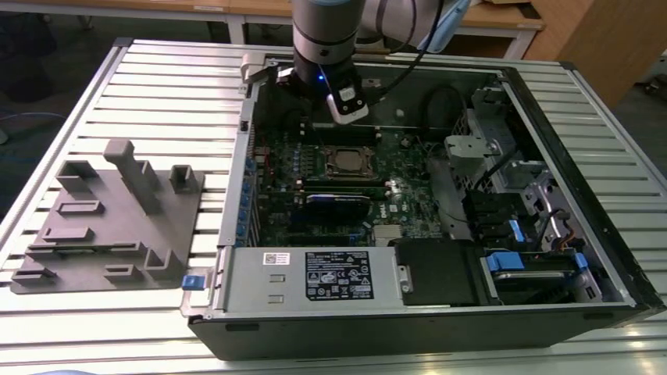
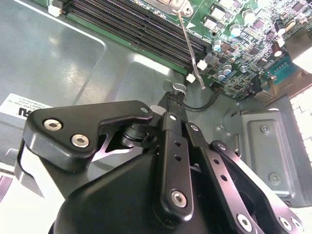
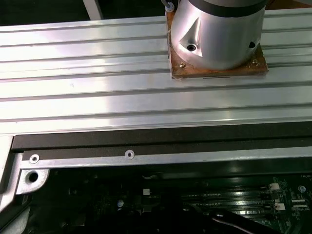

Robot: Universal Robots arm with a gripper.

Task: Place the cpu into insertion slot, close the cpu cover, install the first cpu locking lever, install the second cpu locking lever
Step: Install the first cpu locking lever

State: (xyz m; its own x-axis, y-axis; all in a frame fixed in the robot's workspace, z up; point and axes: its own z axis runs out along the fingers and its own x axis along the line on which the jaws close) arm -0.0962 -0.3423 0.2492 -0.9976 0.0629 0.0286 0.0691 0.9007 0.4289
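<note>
Low inside the open case (image 1: 583,195), the gripper (image 2: 174,97), over bare case metal beside the edge of the motherboard (image 2: 253,29).

Just ahead of the gripper, along that edge: the memory slots (image 2: 136,24), with a locking lever (image 2: 191,51) slanting across them, its free end near the gripper. Farther into the board: the insertion slot (image 1: 349,162). Farthest from the gripper, at the opposite end of the case: the power supply box (image 1: 312,277). Outside the case, toward the exterior view's left, on the table (image 1: 167,78): a fixture plate (image 1: 115,226).
</note>
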